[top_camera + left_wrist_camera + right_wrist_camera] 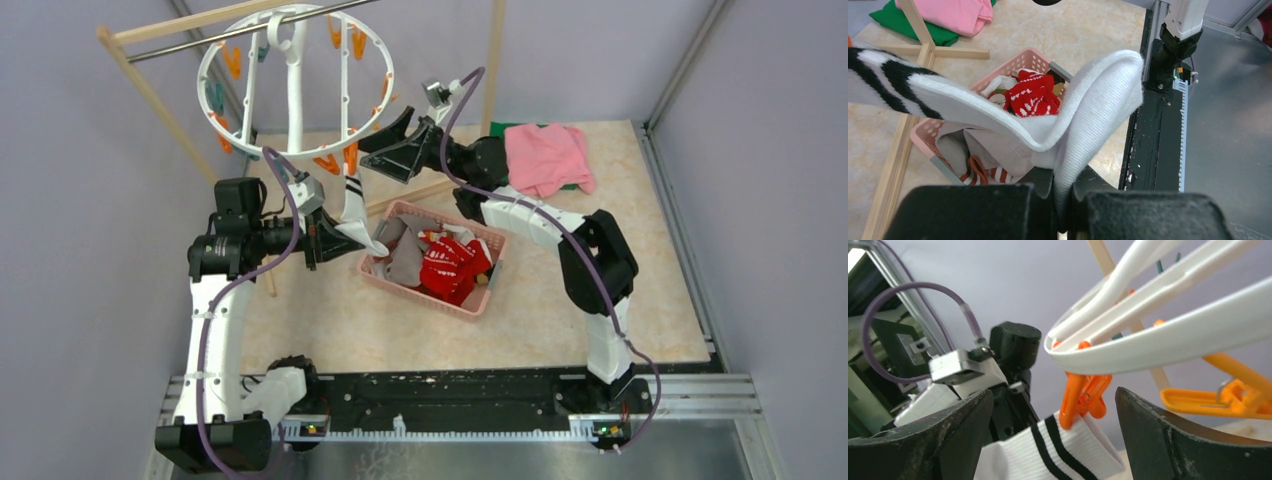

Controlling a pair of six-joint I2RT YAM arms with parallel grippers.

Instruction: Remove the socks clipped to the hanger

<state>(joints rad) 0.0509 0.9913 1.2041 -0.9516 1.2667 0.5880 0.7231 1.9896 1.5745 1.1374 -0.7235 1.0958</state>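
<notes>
socks [450, 262] lie loose in a pink basket [478, 305] on the tabletop [640, 300]. just beside it, the left end effector [325, 238] pinches the foot of a white striped sock [352, 205], whose cuff hangs from an orange clip [1083, 395] on the hanger [292, 70]. the right end effector [1053, 405], spread wide, frames that clip.

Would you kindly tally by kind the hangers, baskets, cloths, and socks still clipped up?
Hanger: 1
Basket: 1
Cloths: 2 (pink cloth, green cloth)
Clipped sock: 1
Total: 5
</notes>
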